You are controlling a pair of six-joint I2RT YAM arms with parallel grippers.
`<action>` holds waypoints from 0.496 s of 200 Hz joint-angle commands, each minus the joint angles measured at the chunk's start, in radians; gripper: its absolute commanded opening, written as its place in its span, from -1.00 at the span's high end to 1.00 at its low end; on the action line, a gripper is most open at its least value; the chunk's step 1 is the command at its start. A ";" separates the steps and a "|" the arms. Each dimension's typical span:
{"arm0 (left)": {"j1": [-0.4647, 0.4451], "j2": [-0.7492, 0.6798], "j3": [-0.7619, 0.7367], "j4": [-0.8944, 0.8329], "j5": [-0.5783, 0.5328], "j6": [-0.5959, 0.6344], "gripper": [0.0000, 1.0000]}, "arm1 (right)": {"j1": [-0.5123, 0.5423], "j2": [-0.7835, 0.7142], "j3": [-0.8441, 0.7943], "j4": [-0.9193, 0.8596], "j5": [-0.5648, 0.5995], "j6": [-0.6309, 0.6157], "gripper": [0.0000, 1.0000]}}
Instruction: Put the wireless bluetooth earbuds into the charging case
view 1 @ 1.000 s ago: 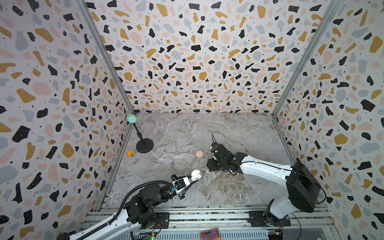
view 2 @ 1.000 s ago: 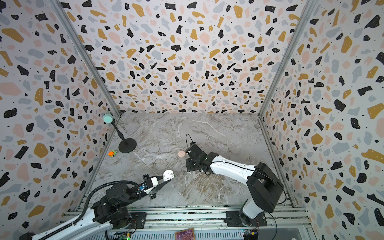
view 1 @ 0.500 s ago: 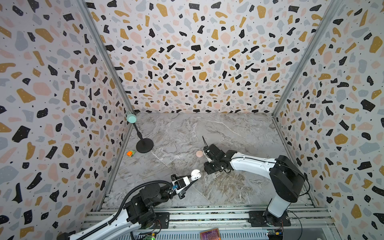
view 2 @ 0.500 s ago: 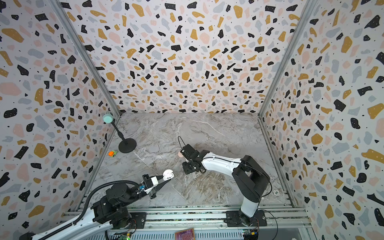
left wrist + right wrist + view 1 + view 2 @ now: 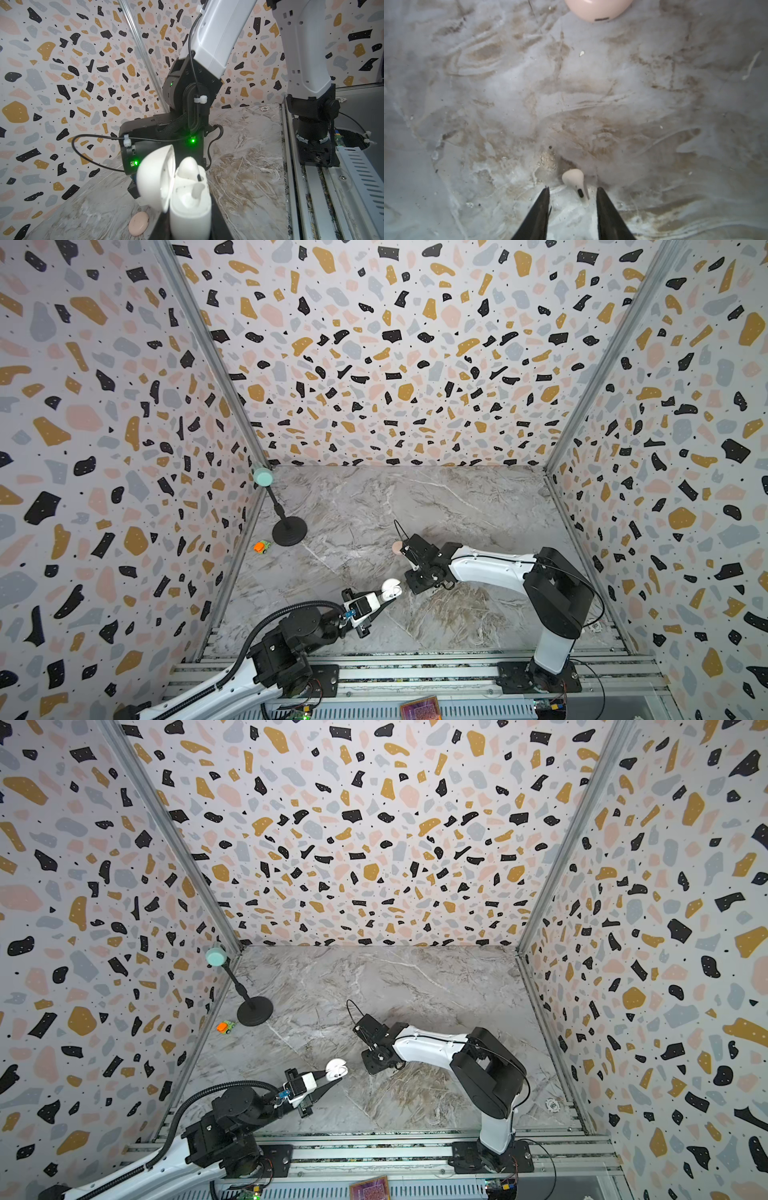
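My left gripper (image 5: 388, 594) (image 5: 190, 225) is shut on the white charging case (image 5: 391, 588) (image 5: 336, 1069) (image 5: 188, 209) and holds it above the table. Its lid (image 5: 154, 178) stands open. One whitish earbud (image 5: 189, 166) sits in a case socket; the socket beside it is empty. In the right wrist view a second earbud (image 5: 574, 179) lies on the marble table (image 5: 529, 93). My right gripper (image 5: 573, 190) is open, its two black fingers either side of the stem without touching it. In both top views the right wrist hides this earbud.
A closed pink case (image 5: 397, 547) (image 5: 138, 225) (image 5: 598, 8) lies just beyond the right gripper. A black stand (image 5: 289, 531) with a teal ball top and a small orange toy (image 5: 262, 546) are at the left wall. Aluminium rails (image 5: 415, 672) run along the front edge.
The right arm has swung left across the table, towards the pink case and the held white case. The left arm and the case have stayed put.
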 commanded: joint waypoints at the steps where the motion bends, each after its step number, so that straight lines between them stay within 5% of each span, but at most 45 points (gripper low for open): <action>1: -0.003 -0.007 -0.010 0.028 -0.007 0.015 1.00 | 0.002 0.000 0.033 -0.032 0.020 0.005 0.26; 99: -0.003 -0.005 -0.010 0.028 -0.011 0.013 1.00 | 0.006 0.032 0.043 -0.029 0.012 0.010 0.35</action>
